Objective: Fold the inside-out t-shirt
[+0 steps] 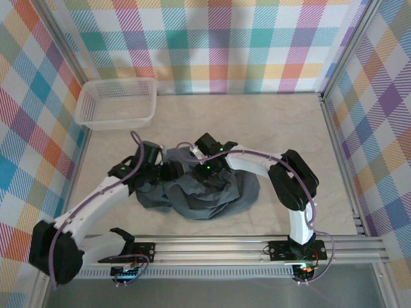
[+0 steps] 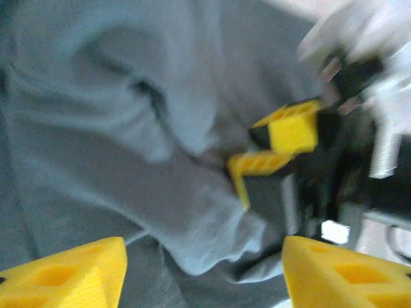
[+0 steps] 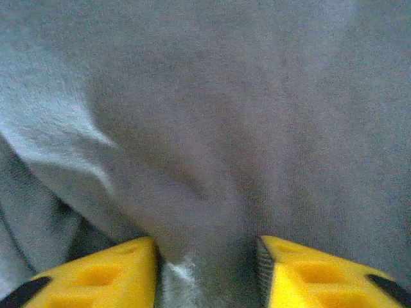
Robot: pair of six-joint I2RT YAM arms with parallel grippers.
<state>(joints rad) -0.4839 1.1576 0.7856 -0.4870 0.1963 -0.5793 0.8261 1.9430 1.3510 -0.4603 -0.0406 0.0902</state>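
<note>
Step in hand, as judged: opening out heap; no fold made yet.
Inside-out t-shirt (image 1: 205, 192): dark slate-grey crumpled mound, middle of table (image 1: 308, 128), toward near edge; deep creases, no hem or sleeve lying flat.
Left gripper (image 2: 204, 249): released, jaws wide above cloth.
Right gripper (image 3: 207, 247): cloth ridge between jaws; clamped or not, cannot tell.
Next move calls for: firm pinch on two edges, draw apart, flatten.
</note>
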